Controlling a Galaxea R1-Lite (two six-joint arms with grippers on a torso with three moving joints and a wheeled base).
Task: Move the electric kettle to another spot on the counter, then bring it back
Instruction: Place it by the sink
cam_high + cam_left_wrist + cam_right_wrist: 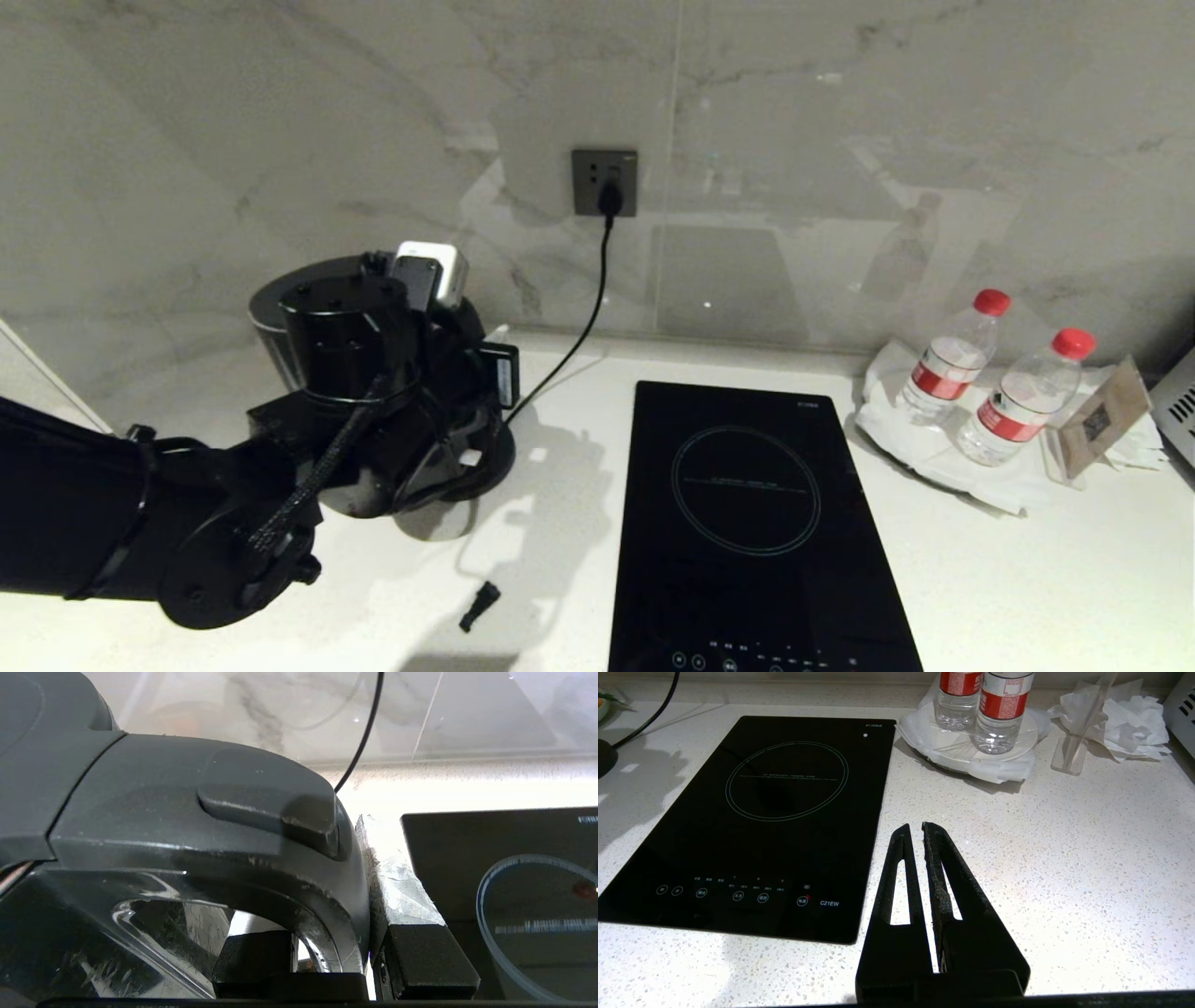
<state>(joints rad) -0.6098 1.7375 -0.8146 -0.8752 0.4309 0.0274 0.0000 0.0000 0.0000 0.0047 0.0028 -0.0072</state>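
The electric kettle (273, 313) hangs above the back left of the counter (1027, 579), mostly hidden behind my left arm; its dark rounded top shows. In the left wrist view its loop handle (187, 812) fills the frame. My left gripper (331, 933) is shut on that handle, one finger inside the loop and the other finger (411, 914) pressed against its outer side. From the head view the left gripper (467, 392) sits beside the kettle. The kettle's bottom is partly hidden. My right gripper (915, 828) hangs shut and empty over the counter (1064, 858).
A black induction hob (756, 523) lies mid-counter. The black base disc (490, 462) lies under my left wrist, its cord (583, 327) running to a wall socket (605, 182). Two water bottles (952, 364) stand on a plate at the back right. A small black piece (479, 605) lies near the front.
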